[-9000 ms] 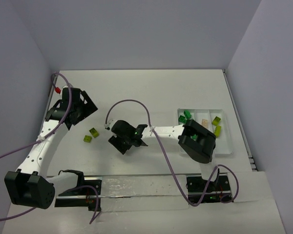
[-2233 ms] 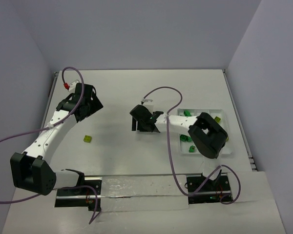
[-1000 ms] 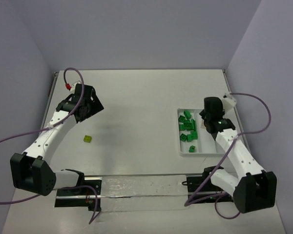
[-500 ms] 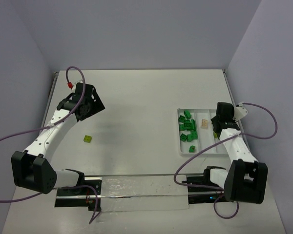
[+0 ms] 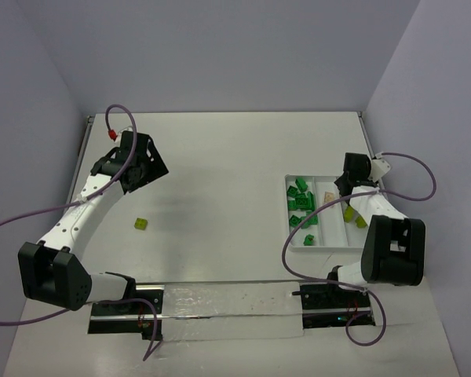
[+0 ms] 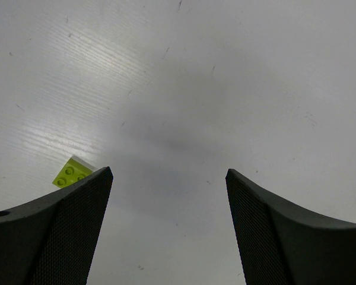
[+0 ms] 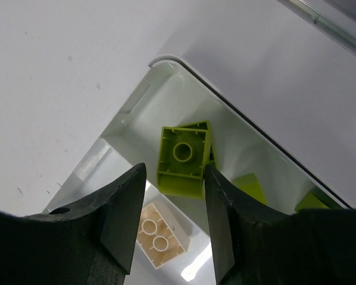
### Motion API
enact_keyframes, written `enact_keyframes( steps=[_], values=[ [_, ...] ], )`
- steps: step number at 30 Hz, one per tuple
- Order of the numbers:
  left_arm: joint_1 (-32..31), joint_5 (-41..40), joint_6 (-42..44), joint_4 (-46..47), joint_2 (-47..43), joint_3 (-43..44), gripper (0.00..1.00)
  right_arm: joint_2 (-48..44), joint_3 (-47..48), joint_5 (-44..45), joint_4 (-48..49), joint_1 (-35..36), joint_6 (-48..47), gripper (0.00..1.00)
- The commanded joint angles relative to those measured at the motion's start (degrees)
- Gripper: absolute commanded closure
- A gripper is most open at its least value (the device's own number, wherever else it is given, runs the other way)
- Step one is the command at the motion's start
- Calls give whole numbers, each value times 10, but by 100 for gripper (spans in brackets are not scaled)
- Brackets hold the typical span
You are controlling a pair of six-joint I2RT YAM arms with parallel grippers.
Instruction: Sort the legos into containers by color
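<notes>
Left gripper (image 6: 167, 172) hangs wide open and empty over the table (image 6: 225, 71), loose yellow-green lego (image 6: 71, 174) just beside one finger, part hidden, probably studs-up; light, rigid, slick, so pinch opposite flat sides, low.

On the table (image 5: 228, 157), the legos (image 5: 302, 206) lie in the tray (image 5: 334, 236), right; a lone lego (image 5: 143, 223) lies left.

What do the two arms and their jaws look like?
Both arms have white links, black joints and a looping purple cable. The left arm has a red plug near its wrist, the right arm a white plug. The jaws are black and finely dotted.
</notes>
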Motion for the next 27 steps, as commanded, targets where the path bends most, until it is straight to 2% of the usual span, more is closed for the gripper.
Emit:
enact_keyframes(
  steps=[1,3,5,14,27],
  values=[
    [4,-4,10,6,5,29,15,24,46,5,26,-4,-13,35],
    [4,-6,10,6,6,28,15,25,46,2,26,-4,-16,28],
    [4,-7,9,6,4,26,15,12,43,-2,26,-4,-20,26],
    [7,-27,5,-3,1,8,14,-118,11,-39,8,0,-44,25],
    [19,-37,-9,-17,-4,-13,15,-173,-33,-84,1,2,-41,24]
  ],
)
